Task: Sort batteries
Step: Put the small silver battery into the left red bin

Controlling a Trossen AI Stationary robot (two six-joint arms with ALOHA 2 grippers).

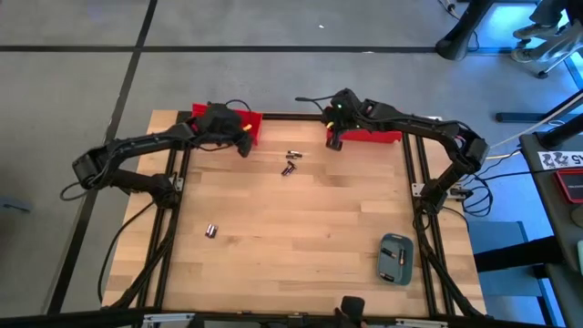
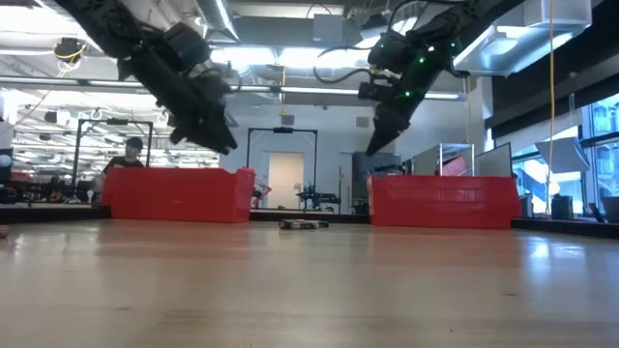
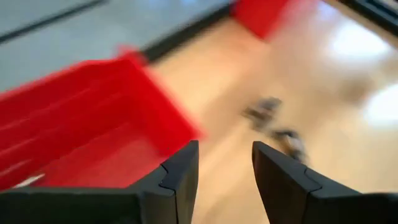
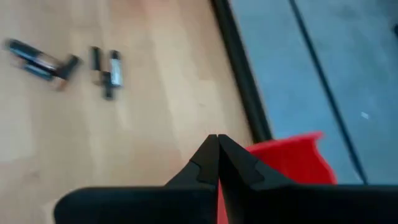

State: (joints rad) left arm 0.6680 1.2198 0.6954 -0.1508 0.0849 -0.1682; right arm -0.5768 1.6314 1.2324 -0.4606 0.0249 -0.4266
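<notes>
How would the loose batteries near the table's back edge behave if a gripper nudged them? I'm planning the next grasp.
The batteries are small cylinders lying flat on smooth wood, so they would probably roll. Clustered together, one nudge may scatter them. Their metal ends suggest stiff, slippery bodies.

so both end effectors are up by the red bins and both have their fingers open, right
Not quite. Both are by the red bins, but only the left end effector has its fingers apart. The right end effector, at the right red bin, is shut with nothing between its fingertips, as the right wrist view shows. The left red bin sits by the left one.
</notes>
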